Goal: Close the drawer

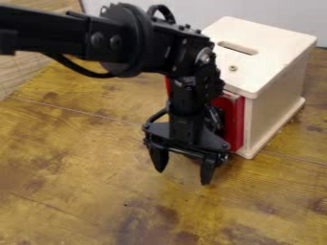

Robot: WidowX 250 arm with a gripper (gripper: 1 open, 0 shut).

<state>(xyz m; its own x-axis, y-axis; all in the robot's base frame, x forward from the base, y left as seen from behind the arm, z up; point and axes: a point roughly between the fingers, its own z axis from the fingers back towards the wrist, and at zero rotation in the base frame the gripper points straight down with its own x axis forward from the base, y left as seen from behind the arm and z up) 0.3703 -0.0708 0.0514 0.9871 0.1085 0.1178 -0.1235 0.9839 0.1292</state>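
The red drawer [230, 113] shows only as a red strip at the front of the cream cabinet [265, 79], mostly hidden behind my arm. How far it sticks out I cannot tell, and its handle is hidden. My black gripper [183, 168] hangs straight down just in front of the drawer, low over the wooden table. Its two fingers [159, 160] are spread wide apart with nothing between them.
The cream cabinet with a slot in its top stands at the back right. A worn, stained wooden table [76, 191] stretches to the left and front. My black arm [102, 40] reaches in from the upper left.
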